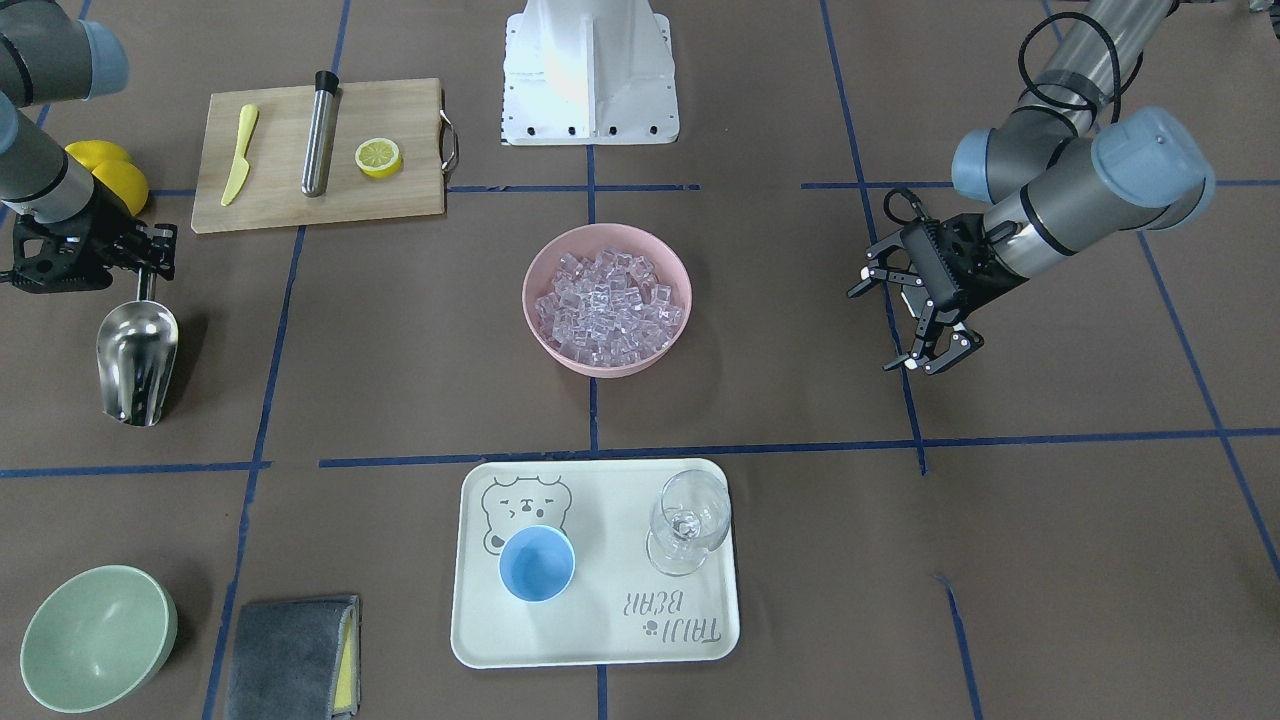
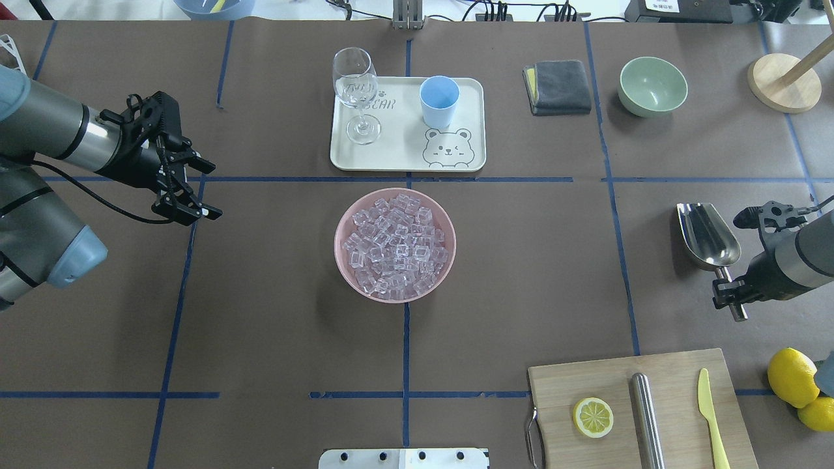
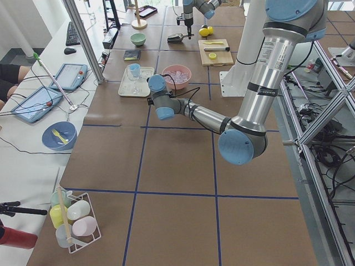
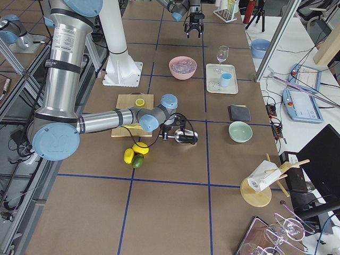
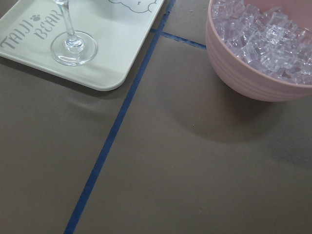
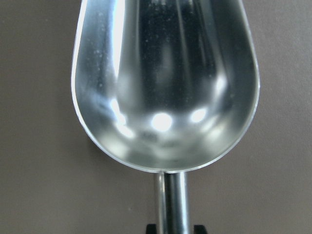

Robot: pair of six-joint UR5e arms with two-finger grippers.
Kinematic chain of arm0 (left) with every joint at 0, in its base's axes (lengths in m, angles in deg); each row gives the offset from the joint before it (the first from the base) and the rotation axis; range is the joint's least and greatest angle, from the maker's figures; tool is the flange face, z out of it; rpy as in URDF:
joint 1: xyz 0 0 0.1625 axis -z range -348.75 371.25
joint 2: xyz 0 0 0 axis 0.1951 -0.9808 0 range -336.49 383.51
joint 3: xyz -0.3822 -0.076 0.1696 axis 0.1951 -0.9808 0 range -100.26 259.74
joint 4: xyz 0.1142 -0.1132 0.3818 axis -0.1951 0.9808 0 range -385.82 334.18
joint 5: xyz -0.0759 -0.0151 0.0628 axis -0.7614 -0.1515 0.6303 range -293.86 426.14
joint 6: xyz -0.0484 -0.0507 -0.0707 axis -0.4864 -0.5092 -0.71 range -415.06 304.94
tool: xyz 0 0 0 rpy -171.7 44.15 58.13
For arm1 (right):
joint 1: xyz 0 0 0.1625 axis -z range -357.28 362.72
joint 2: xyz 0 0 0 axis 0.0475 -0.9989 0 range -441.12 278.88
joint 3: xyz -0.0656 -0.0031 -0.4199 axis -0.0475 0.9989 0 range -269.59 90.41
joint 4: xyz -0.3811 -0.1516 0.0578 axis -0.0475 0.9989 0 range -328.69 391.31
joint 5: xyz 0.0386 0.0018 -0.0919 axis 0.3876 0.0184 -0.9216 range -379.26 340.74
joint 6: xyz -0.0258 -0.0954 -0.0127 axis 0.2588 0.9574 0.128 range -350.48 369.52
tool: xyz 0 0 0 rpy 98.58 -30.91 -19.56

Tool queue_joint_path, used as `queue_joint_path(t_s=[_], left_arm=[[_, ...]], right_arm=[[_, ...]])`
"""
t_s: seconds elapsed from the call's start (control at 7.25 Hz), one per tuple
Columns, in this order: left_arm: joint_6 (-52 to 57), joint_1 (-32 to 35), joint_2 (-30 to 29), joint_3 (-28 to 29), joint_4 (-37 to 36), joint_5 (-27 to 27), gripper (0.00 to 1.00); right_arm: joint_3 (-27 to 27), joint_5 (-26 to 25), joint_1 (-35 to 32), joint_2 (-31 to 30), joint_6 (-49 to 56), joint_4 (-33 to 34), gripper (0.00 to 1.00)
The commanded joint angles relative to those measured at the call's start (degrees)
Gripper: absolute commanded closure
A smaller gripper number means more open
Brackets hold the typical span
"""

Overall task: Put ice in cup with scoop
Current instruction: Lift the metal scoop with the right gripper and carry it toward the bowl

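Nearest the robot's base, on its right, you see a wooden cutting board carrying a lemon half, a steel cylinder and a yellow knife. Two whole lemons lie just beside the board on the brown counter.

A little farther out on the same side, the right pincer is closing on the thin handle of the scoop. The trough points away from the robot with its open side up. The right wrist view shows polished metal right down to the handle. You cannot tell from these views whether the trough touches the counter.

At the middle of the counter stands the pink bowl, heaped with ice, well apart from the scoop. Level with the bowl's far rim, on the robot's left, the left pincer hangs above the counter, its fingers spread wide and gripping nothing. Its wrist camera looks across a blue tape line at the bowl's side and a corner of the tray.

Beyond the bowl sits the cream tray, printed with a bear. The light-blue cup stands upright on it, just behind the bear's head. A clear wine glass stands on the tray's other half, apart from the cup.

Farther to the robot's right, in the same far row, a folded grey cloth lies near a green bowl.
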Motion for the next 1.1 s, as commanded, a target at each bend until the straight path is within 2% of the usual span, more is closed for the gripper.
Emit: queue_joint_path(t_s=[0.0,0.28,0.41,0.83,0.97], left_arm=[[-0.04,0.00,-0.33,0.08,-0.09,0.09,0.00],[-0.04,0.00,-0.41,0.08,-0.09,0.09,0.00],[-0.04,0.00,-0.67,0.08,-0.09,0.09,0.00],[-0.04,-0.09,-0.68,0.26,-0.18,0.09,0.00],[-0.04,-0.09,-0.76,0.26,-0.18,0.00,0.00]], right_arm=[[-3.03,0.21,-1.05,0.22,0.33,-0.07,1.00],[-10.48,-0.23,-3.86,0.40,0.33,0.19,1.00],[-13.48,0.81,-6.75,3.10,0.42,0.80,1.00],[-15.97,0.30,-8.01,6.01,0.86,0.89,1.00],[-16.32,-2.14,-7.31,7.15,4.86,0.90,1.00]])
